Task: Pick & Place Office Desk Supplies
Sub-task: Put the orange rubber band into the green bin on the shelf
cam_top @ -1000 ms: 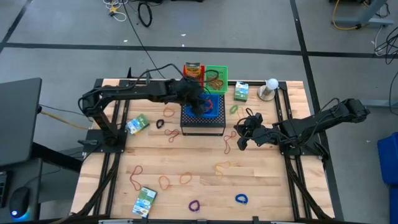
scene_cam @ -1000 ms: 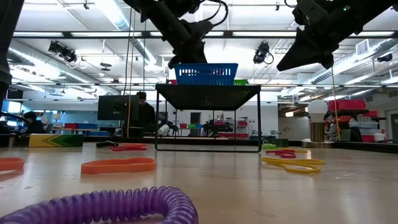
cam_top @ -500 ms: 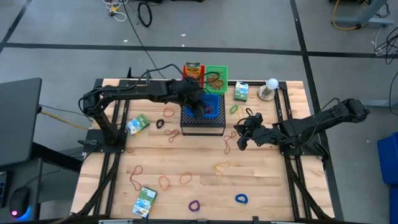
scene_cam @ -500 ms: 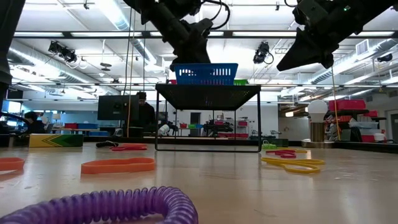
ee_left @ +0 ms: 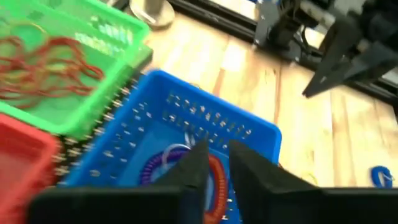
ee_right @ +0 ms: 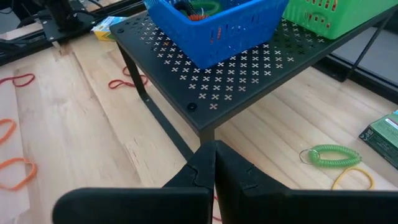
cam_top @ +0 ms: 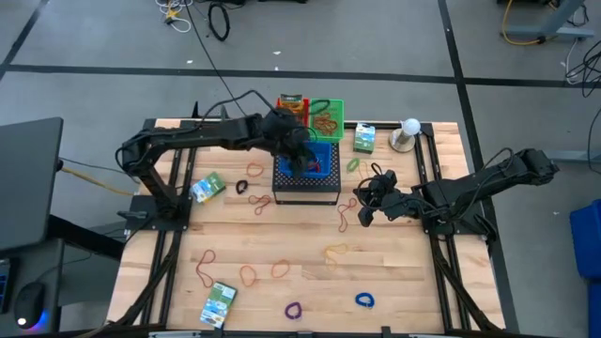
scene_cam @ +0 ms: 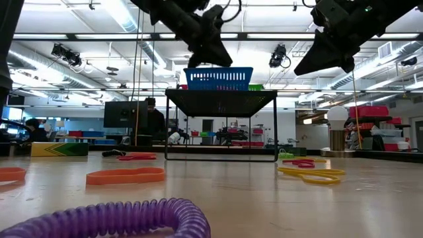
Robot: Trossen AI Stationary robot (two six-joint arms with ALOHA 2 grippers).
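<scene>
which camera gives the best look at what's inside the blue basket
The left wrist view: it looks down at a slant into the blue basket, showing purple and red coiled loops. The high view shows it small, the low view only its side, the right wrist view its wall and a few coils inside.

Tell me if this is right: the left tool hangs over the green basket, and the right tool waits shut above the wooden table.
Not quite. The left tool hangs over the blue basket, not the green basket beside it; the left wrist view shows this. The right tool does wait shut above the wooden table.
</scene>
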